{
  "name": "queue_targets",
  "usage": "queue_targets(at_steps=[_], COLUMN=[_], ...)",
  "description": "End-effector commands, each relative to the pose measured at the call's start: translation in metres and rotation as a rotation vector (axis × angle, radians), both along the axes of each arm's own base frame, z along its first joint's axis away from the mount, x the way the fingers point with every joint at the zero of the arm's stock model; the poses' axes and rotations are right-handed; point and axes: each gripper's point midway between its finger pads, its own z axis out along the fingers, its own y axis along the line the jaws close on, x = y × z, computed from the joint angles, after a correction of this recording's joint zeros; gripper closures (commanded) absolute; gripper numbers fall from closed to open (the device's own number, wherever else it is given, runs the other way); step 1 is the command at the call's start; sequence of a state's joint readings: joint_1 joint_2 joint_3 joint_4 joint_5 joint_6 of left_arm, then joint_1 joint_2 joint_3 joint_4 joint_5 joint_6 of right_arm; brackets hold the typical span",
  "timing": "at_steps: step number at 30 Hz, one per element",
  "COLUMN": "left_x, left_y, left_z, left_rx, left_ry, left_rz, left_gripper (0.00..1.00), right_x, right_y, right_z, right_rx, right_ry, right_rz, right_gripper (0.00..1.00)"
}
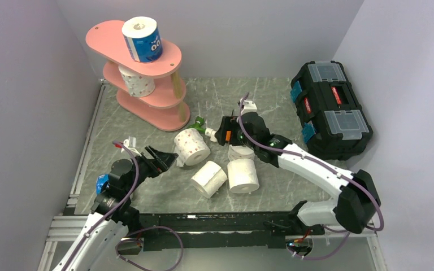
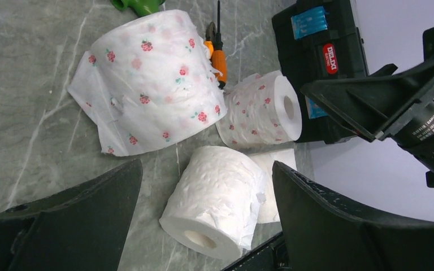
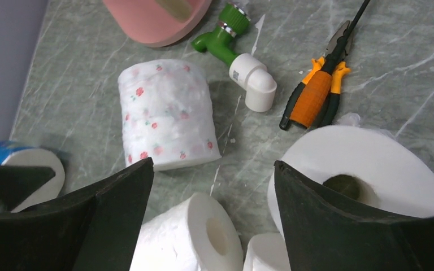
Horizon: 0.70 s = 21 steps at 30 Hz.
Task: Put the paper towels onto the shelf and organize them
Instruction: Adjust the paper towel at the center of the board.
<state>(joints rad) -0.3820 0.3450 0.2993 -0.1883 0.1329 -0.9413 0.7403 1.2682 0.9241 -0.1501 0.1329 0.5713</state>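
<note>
The pink shelf (image 1: 110, 35) stands at the back left. A blue-wrapped roll (image 1: 142, 39) sits on its top board and a dotted roll (image 1: 137, 82) on the middle board. On the table lie a dotted roll (image 1: 192, 147) (image 2: 152, 79) (image 3: 166, 116) with a loose sheet, a second dotted roll (image 2: 263, 110), and two plain rolls on their sides. My left gripper (image 1: 166, 161) (image 2: 206, 162) is open, just short of a lying plain roll. My right gripper (image 1: 224, 131) (image 3: 213, 162) hangs open above the rolls, holding nothing.
A black toolbox (image 1: 330, 107) (image 2: 322, 51) stands at the right wall. A green-and-white plastic tap (image 1: 202, 125) (image 3: 237, 56) and orange-handled pliers (image 3: 316, 96) (image 2: 217, 53) lie between the shelf's foot (image 3: 152, 20) and the rolls. Grey walls close in on three sides.
</note>
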Motion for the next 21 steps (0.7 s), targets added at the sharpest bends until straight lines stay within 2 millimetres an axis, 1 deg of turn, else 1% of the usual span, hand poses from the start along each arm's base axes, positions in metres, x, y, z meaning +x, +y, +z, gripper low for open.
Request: queue_targets(at_steps=[1,2,5,10,13,18,21], left_x=[-0.001,-0.002,-0.003,-0.004,-0.006,-0.007,-0.008], left_y=[0.005,0.005,0.005,0.006,0.006,0.006,0.005], left_z=[-0.006,-0.007,-0.01,-0.015,-0.019,-0.026,-0.03], left_rx=[-0.006,-0.007,-0.003,0.012,0.007,-0.009,-0.014], left_ry=[0.016,0.018,0.018,0.031,0.035,0.037,0.043], left_rz=[0.033,0.033,0.029,0.029,0.03,0.032,0.027], left_gripper=[0.1,0.1,0.11,0.11,0.12,0.12,0.12], right_x=[0.026,0.03,0.036,0.041,0.04,0.037,0.035], right_y=[0.0,0.001,0.006,0.023,0.034,0.046,0.055], right_z=[0.012,0.001,-0.019,-0.035,-0.047,-0.074,-0.088], right_rx=[0.005,-0.017,-0.057,-0.058,-0.07,-0.121,-0.14], right_ry=[-0.022,0.003,0.04,0.057,0.075,0.116,0.14], right_rz=[-0.084,-0.091,-0.082,-0.032,0.001,0.031,0.049], right_gripper=[0.26,0.32,0.44,0.57,0.6,0.62,0.62])
